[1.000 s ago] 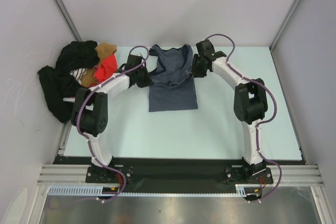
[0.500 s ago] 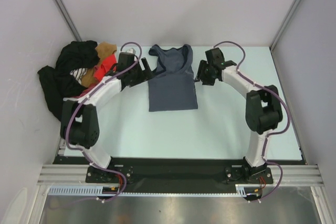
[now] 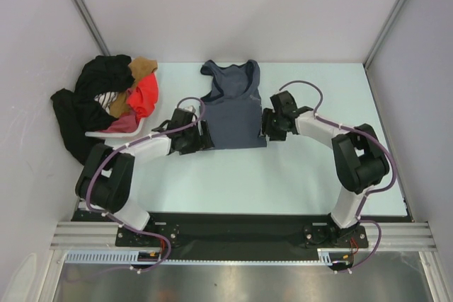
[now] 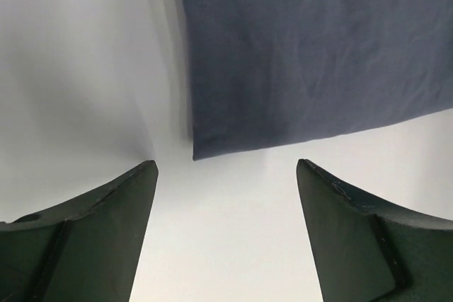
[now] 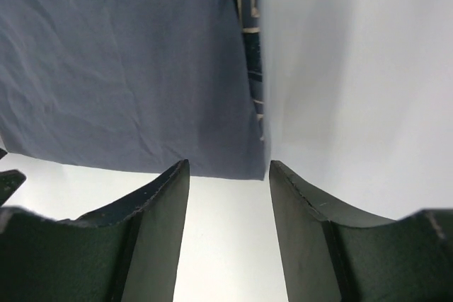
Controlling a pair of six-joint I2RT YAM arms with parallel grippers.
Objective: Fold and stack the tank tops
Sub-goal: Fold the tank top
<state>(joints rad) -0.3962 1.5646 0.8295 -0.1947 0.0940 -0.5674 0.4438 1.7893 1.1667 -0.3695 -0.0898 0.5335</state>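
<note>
The slate blue-grey tank top lies flat at the table's middle back, straps away from the arms and side edges folded under. My left gripper stands open just off its near-left hem corner. In the left wrist view that corner lies ahead of the gripper, with bare table between the fingers. My right gripper is open at the near-right hem corner. In the right wrist view the tank top ends just ahead of the gripper, and pale print shows along the folded edge.
A heap of clothes sits at the table's back left: black garments, a bright orange-red one, a brown one and a pinkish-red piece. Side walls and frame posts close in the table.
Both grippers opened and let go of the blue-grey top near its upper sides. They then moved toward the arms' bases, down to its near hem corners. The top now lies flat.
</note>
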